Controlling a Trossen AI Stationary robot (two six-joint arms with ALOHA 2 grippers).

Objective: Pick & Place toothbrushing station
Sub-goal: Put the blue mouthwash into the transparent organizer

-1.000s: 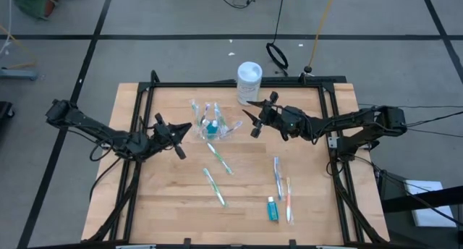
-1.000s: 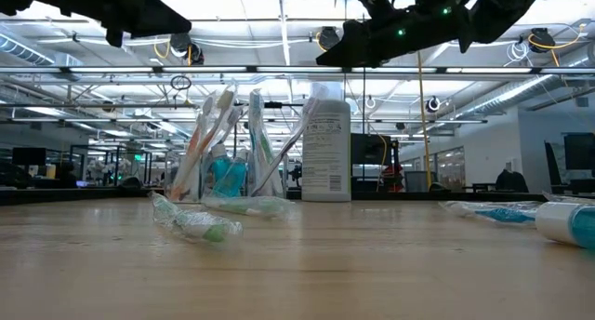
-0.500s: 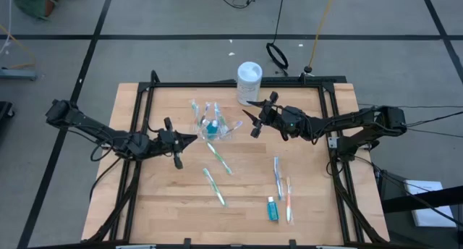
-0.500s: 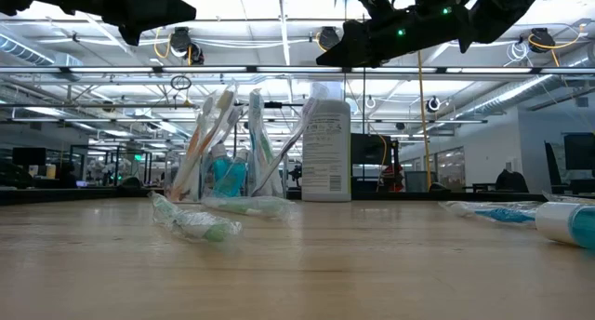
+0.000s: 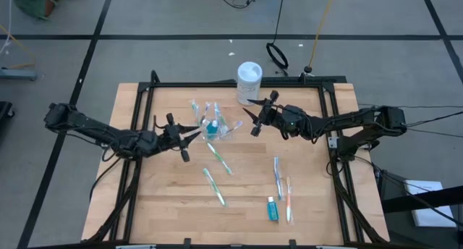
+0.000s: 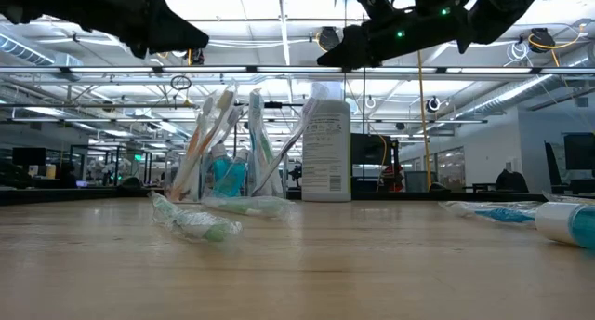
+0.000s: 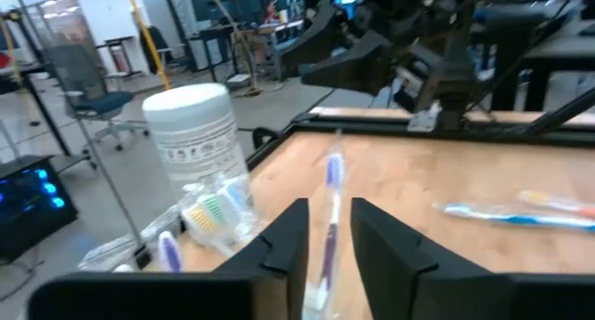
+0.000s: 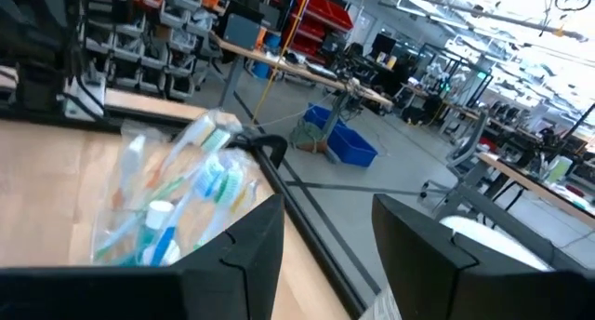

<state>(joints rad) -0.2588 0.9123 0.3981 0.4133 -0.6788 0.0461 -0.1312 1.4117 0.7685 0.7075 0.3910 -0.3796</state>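
1. The left claw point(image 5: 189, 135) hovers just beside the clear plastic cup point(image 5: 214, 128), on the cup's left. Its wrist view shows a wrapped toothbrush point(image 7: 329, 218) standing between the two fingers point(image 7: 284, 246). The gap is narrow, but the fingers are empty; that brush already stands in the cup.
2. The cup stands near the back of the bench point(image 5: 159, 205), already stuffed with brushes and a teal tube, with the white bottle point(image 5: 249, 80) just behind it.
3. As I judge it, the step is fetching a loose item from the bench. Bring the open fingers down to it and close them only once it is between them.
4. Before that, lift straight away from the cup, since a sideways brush against the crowded handles could tip it.
5. The right claw point(image 5: 252, 119) waits on the cup's other side, jaws apart and empty. Keep it there, clear of the left arm.
6. Loose toothbrushes point(image 5: 215, 187) and a toothpaste tube point(image 5: 272, 209) lie on the bench nearer the front, not yet placed.
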